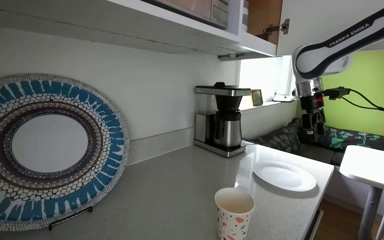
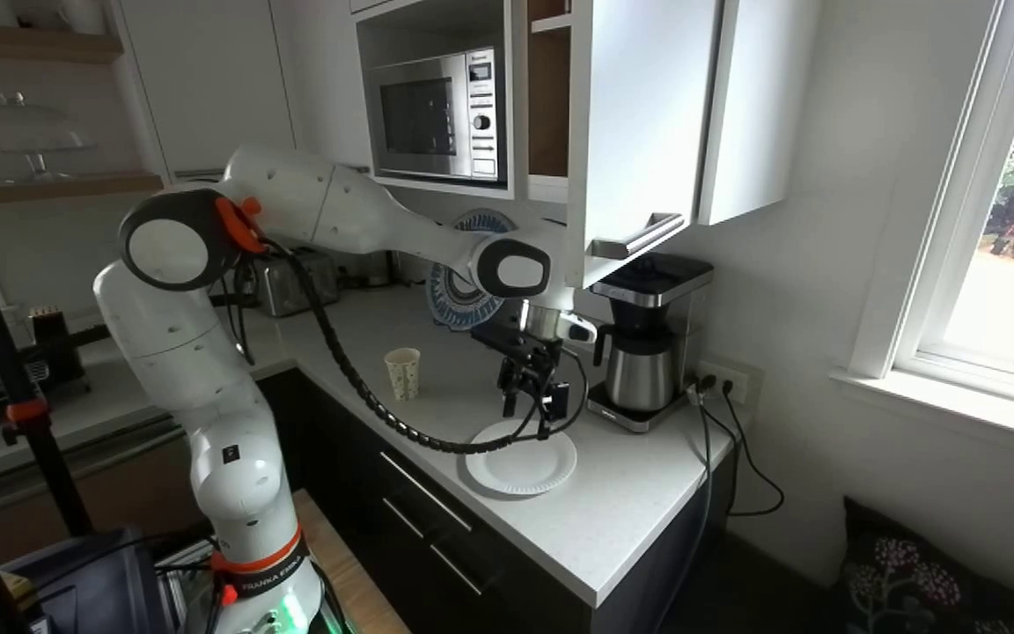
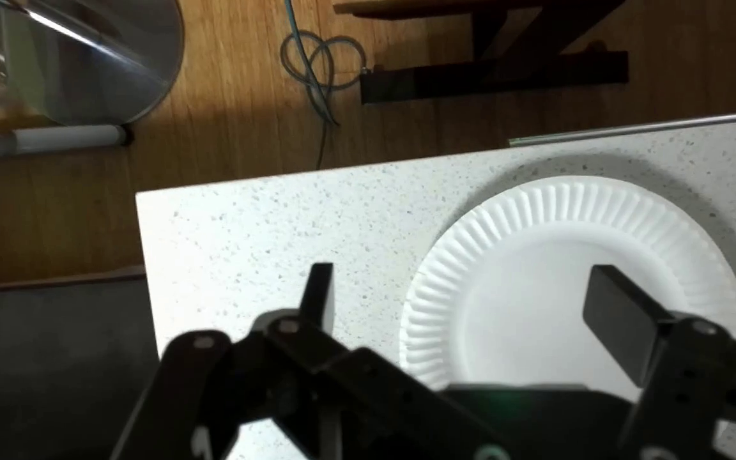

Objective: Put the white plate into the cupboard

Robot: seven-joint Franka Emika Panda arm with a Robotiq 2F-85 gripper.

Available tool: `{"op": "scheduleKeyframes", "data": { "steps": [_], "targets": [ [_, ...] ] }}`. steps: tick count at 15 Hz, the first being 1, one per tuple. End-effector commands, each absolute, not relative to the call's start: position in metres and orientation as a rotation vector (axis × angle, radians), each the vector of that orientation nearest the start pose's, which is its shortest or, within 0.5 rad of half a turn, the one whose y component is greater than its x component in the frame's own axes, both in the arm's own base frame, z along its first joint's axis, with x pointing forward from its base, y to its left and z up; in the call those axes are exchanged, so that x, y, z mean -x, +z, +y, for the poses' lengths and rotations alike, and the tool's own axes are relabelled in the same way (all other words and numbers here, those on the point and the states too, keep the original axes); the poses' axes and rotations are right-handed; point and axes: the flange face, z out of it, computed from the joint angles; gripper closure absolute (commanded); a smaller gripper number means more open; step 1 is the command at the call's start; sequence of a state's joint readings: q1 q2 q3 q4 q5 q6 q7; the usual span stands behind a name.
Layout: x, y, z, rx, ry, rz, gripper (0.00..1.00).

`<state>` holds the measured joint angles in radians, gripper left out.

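Running along the white wall: a pale speckled countertop, seen in both exterior views, above dark drawers with slim metal pulls.
Franka Emika Panda arm: base low beside the drawers, links bent up and across, so that the wrist hangs over the counter; a black ribbed cable loops below it.
Cupboard: wall-mounted, brown wood inside, a flat white door standing open with a metal bar handle.
Microwave: set in a white niche just beside the cupboard.
Blue-patterned platter: upright on a black wire stand, close to the wall.
Drip coffee maker: near the counter's end, a steel carafe seated under its black brew basket; cords run from a wall outlet just beside it.
White paper plate: flat on the countertop, fluted rim up, near the front edge and well below the cupboard; in both exterior views it lies apart from the coffee maker.
Robotiq gripper: pointing down above the plate, apart from it; released, its two black fingers spread wide. In the wrist view one finger shows in front of the plate, the other against bare counter.
Terrazzo-print paper cup: upright on the counter, mouth up, coral and green flecks on its side; near the plate but apart from it.
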<state>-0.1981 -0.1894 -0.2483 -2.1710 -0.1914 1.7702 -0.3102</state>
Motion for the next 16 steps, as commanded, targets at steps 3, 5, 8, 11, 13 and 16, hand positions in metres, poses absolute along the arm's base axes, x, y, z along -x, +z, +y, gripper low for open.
{"op": "scheduleKeyframes", "data": {
  "steps": [3, 5, 8, 11, 13, 16],
  "targets": [
    [-0.422, 0.396, -0.269, 2.922, 0.255, -0.094, 0.0],
    [-0.426, 0.373, -0.273, 2.818, 0.197, -0.124, 0.0],
    [-0.432, 0.339, -0.277, 2.69, 0.131, -0.133, 0.0],
    [-0.434, 0.312, -0.284, 2.608, 0.137, -0.075, 0.0],
    [-0.433, 0.301, -0.294, 2.58, 0.135, -0.019, 0.0],
    [-0.433, 0.29, -0.305, 2.553, 0.135, 0.035, 0.0]
  ]
}}
